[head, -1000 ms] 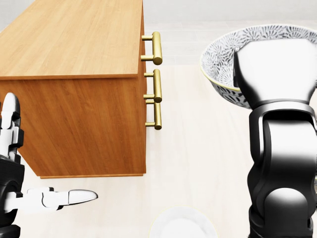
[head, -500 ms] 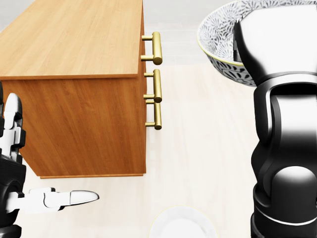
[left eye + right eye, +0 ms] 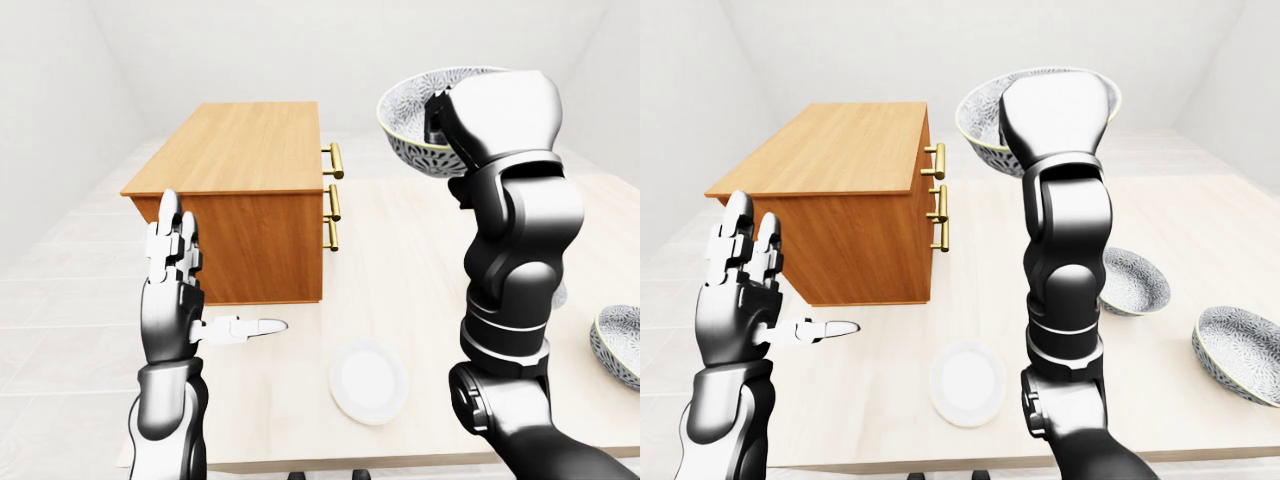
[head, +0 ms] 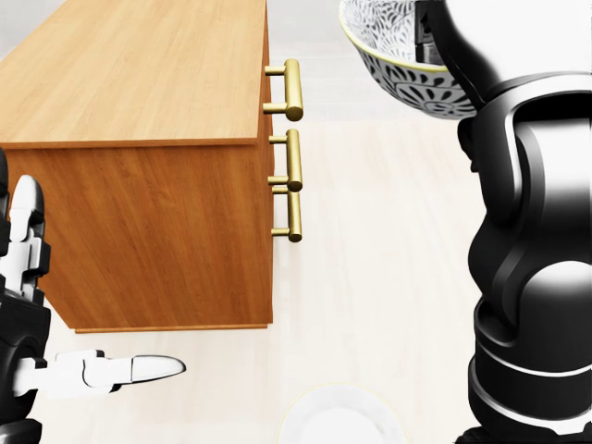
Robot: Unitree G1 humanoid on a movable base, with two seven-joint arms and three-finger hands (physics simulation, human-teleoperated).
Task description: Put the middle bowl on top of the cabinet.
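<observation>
My right hand (image 3: 440, 108) is shut on the rim of a patterned black-and-white bowl (image 3: 404, 122). It holds the bowl high, above table level and just right of the wooden cabinet (image 3: 240, 150). The bowl (image 4: 398, 57) hangs level with the cabinet's top, near the brass drawer handles (image 4: 292, 91), and does not touch them. Part of the bowl is hidden behind my right hand. My left hand (image 3: 205, 285) stands open at the lower left of the cabinet's side, fingers upright and thumb pointing right, holding nothing.
Two more patterned bowls (image 3: 1130, 280) (image 3: 1240, 350) rest on the pale table (image 3: 880, 350) at the right. A white plate (image 3: 965, 385) lies near the table's near edge, between my arms. White walls surround the room.
My right arm has lifted the bowl higher and carried it left, closer to the cabinet's top corner. The left hand and the camera have stayed put.
</observation>
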